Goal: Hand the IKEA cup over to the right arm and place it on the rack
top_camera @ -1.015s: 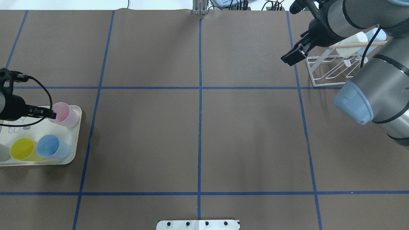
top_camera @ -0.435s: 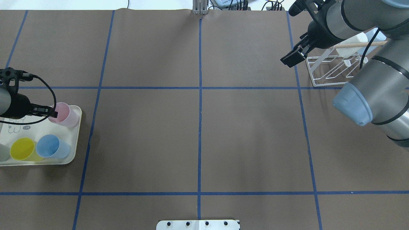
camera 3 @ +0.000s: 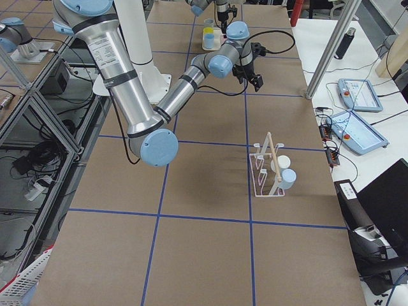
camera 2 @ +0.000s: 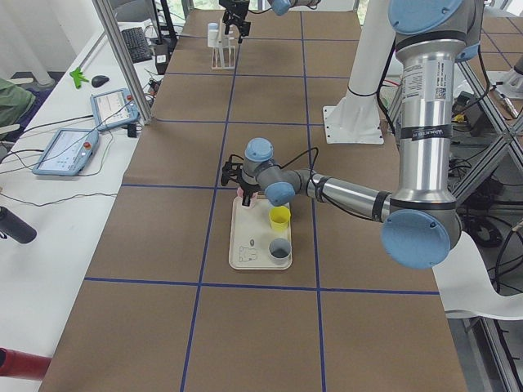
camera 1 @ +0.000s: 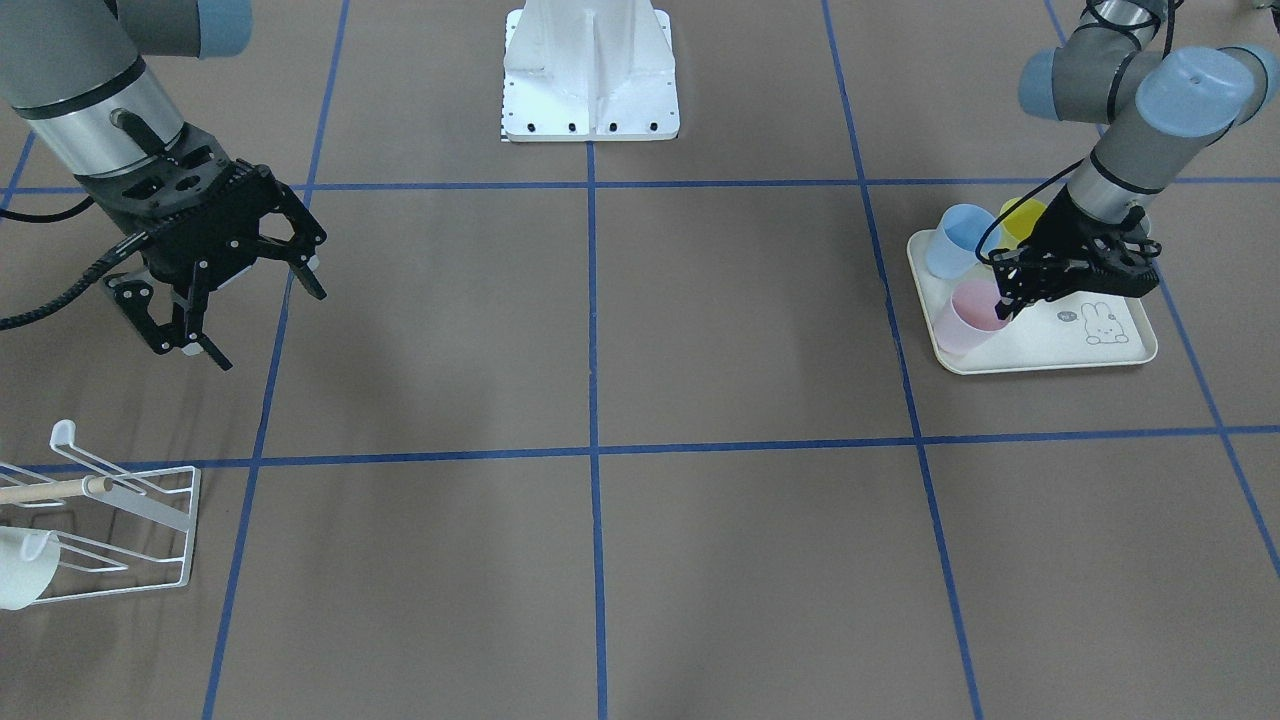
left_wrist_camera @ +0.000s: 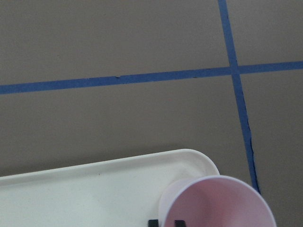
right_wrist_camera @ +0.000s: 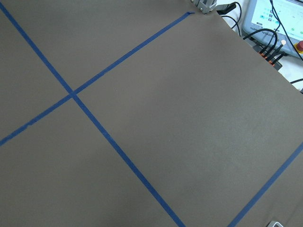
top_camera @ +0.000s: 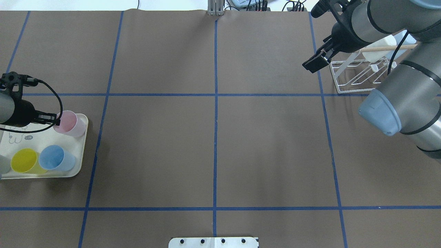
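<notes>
- The black two-finger left end effector (camera 1: 1005, 303) dips to the rim of a pale pink plastic cup (top_camera: 70, 124). The cup stands upright on a cream tray with a rabbit drawing (camera 1: 1050, 362), in the corner nearest the middle of the worktop.
- In the wrist view its fingertips (left_wrist_camera: 153, 223) sit close together astride the cup's wall, one inside and one outside. Whether they have clamped cannot be told.
- A rim hold looks chosen to leave the cup's body free for the other arm at the hand-over (a judgement, not a sighting).
- A light blue plastic cup (top_camera: 55, 157) and a yellow plastic cup (top_camera: 26, 161) stand beside it on the tray.
- Across the brown paper-covered worktop (top_camera: 155, 144), the grey tubular right arm (top_camera: 399, 100) holds the right end effector (camera 1: 275, 330) released and empty. Its fingers are spread wide, just beside the small white wire rack (camera 1: 110, 530).
- That position probably keeps it clear until the cup is lifted.
- A white cup (camera 1: 20, 580) hangs on one of the rack's prongs.
</notes>
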